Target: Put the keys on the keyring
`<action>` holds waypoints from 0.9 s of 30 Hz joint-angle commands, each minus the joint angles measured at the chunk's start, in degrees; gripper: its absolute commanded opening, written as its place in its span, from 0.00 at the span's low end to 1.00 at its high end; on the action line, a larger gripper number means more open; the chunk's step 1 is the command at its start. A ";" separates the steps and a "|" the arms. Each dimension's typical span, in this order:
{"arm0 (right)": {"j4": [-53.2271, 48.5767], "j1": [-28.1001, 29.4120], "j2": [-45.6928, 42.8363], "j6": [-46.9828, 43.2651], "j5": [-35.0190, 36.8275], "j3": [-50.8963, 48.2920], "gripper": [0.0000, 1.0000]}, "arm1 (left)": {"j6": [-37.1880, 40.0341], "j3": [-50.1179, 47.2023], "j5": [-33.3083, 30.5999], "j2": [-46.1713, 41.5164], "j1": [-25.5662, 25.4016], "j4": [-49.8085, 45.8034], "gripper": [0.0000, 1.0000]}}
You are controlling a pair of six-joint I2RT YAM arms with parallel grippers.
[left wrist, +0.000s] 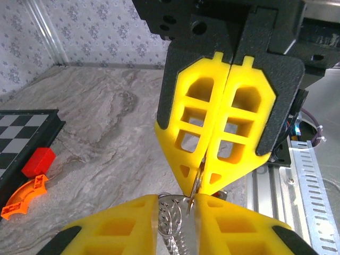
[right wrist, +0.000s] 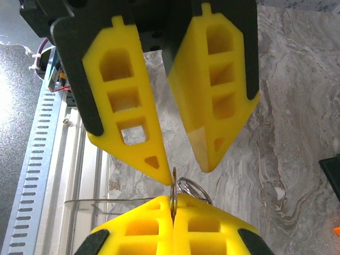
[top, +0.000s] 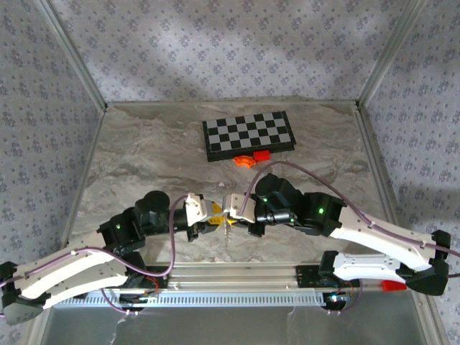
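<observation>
Part open, left gripper (left wrist: 178, 202), right gripper (right wrist: 173, 204) pinching silvery keyring (right wrist: 173, 183) beside it

Left hand (top: 209, 213) meets right hand (top: 230, 207), keyring (left wrist: 169, 215) between, before the chessboard (top: 248, 134).

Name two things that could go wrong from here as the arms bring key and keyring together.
1. The right gripper pinches the keyring by only a thin edge at its tips; pressing against the key could twist it loose.
2. The left gripper has its jaws apart around the keyring, with the chain dangling between them; the ring may shift or slip out.
</observation>
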 commanded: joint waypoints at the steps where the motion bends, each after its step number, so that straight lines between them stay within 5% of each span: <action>1: -0.41 0.34 0.09 -0.80 -1.79 2.28 0.00 | 1.08 2.08 0.43 0.46 -0.27 0.82 0.21; 8: -0.32 0.34 0.18 -0.63 -2.11 2.20 0.00 | 0.58 2.00 0.87 0.00 -0.27 1.97 0.00; 13: 0.33 0.25 -0.61 -0.19 -1.73 1.99 0.00 | -0.28 0.81 1.59 -1.97 -0.27 4.36 0.00; 20: 4.59 0.25 -2.53 0.38 -1.59 0.10 0.23 | -2.27 -2.31 3.33 -5.43 -0.27 11.38 0.00; 27: 10.28 -0.07 -5.70 1.56 -4.84 -2.79 0.24 | -5.07 -5.16 6.45 -5.24 -0.27 19.82 0.00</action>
